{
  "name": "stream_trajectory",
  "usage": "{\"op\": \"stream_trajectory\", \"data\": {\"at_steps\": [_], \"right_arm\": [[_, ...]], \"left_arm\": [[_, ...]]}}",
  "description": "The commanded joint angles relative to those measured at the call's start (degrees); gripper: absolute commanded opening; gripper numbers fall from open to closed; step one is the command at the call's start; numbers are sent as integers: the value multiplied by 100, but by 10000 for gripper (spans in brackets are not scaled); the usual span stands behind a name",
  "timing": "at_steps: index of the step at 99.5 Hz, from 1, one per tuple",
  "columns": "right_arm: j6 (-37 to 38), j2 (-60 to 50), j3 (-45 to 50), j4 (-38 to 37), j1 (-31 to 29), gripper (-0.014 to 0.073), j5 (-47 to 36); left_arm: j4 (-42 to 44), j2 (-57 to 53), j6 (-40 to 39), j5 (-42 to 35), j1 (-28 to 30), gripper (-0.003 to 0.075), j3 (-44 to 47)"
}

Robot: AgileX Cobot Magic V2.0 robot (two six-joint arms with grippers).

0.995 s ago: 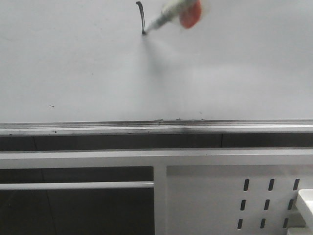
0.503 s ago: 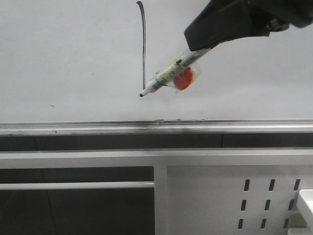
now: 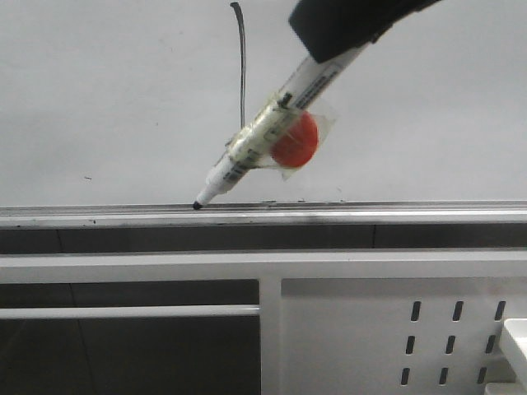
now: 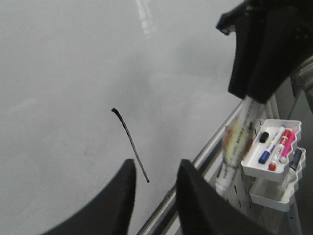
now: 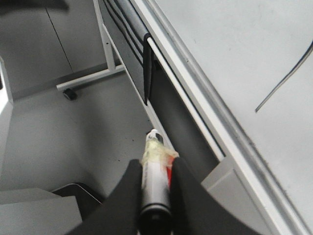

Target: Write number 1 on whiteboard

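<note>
Front view: my right gripper (image 3: 333,37) clamps the marker pen (image 3: 263,136), tip off the whiteboard (image 3: 107,99) near its rail; number 1 (image 3: 242,66) drawn; left gripper (image 4: 154,196) parted, empty

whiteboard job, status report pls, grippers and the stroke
Right gripper shut on marker, tip off the whiteboard, near the rail. Left gripper open, empty. Number 1 drawn. Nothing in the way.

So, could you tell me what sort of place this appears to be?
Probably a lab or workshop test bay: a whiteboard on a wheeled stand, a perforated metal panel, and a tray of markers clipped to it.
</note>
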Motion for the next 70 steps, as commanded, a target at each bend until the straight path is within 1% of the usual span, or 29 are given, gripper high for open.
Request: {"op": "stream_trajectory", "data": {"at_steps": [1,3,7,22,36,54,70], "right_arm": [[-49,51,-409,-113,0,-69,-61],[-49,97,-439,-128,0,-69,-24],[-49,169,-533,-165,10,-69,16],[-49,442,-860,-337,195,-69,103],[-49,671,-1096,-477,480,-69,113],[-49,845,-1360,-461,584,-69,64],[-49,845,-1531,-459,612,-69,-83]], "left_arm": [[-80,339,-11,-485,-47,374,-160],[-80,396,-22,-508,-47,389,-160],[-67,579,-22,-552,-47,395,-160],[228,1260,-22,-904,-47,344,-257],[277,1816,-22,-1036,-47,333,-532],[286,2273,-22,-1076,-47,333,-823],[311,2519,-22,-1165,-47,333,-860]]}}
